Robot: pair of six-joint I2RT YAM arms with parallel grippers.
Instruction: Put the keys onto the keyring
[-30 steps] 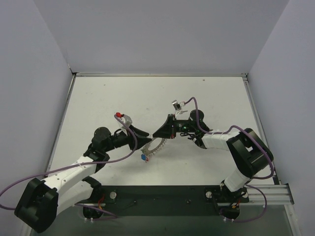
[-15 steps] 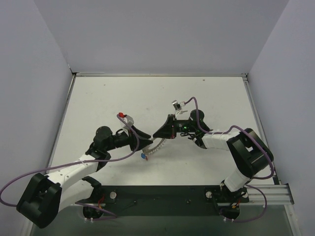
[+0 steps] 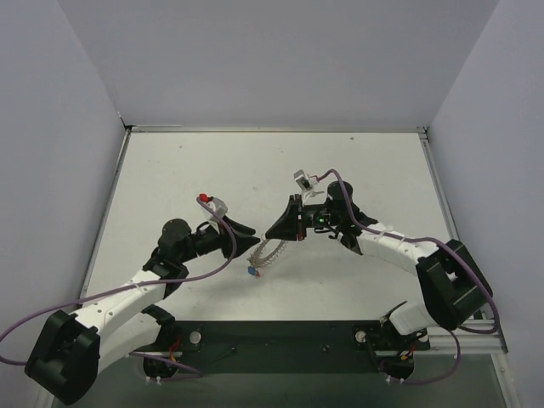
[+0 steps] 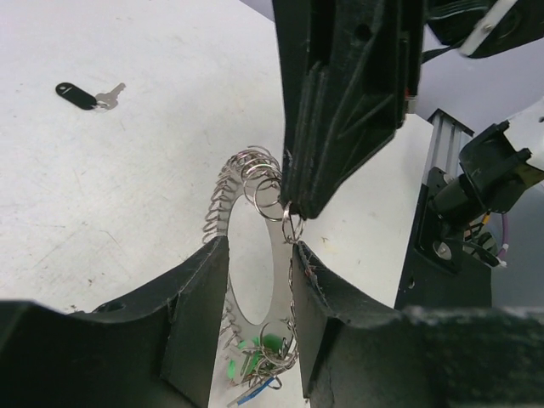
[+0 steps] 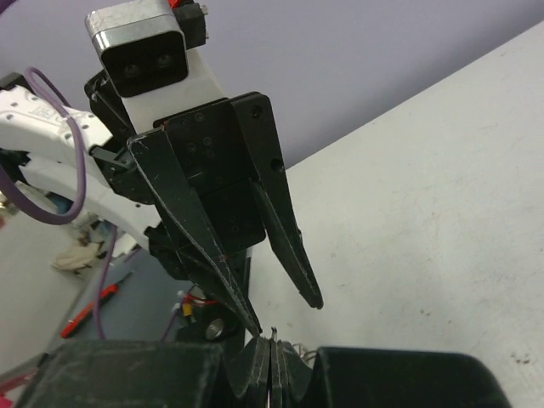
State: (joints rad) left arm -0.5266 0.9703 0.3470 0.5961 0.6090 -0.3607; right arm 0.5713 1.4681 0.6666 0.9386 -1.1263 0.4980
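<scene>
The keyring (image 3: 268, 252) hangs tilted between both grippers, with blue and red keys (image 3: 252, 272) dangling at its low end. In the left wrist view its coil rim (image 4: 223, 197) rises between my left fingers, and green and blue keys (image 4: 262, 353) hang on its near end. My left gripper (image 3: 250, 235) (image 4: 259, 255) is open, with one jaw on each side of the ring. My right gripper (image 3: 274, 231) (image 4: 293, 204) (image 5: 272, 342) is shut on the ring's top edge, where small split rings (image 4: 291, 225) hang. A loose black key (image 4: 85, 95) lies on the table farther off.
White table (image 3: 170, 170) with grey walls on three sides. The black front rail (image 3: 280, 336) carries both arm bases. Purple cables (image 3: 225, 255) loop beside each arm. The left wrist camera housing (image 5: 140, 51) faces the right wrist camera at close range.
My left gripper has barely moved, and its jaws still straddle the keyring. My right arm has shifted, its elbow swinging out to the right, and still holds the ring's top.
</scene>
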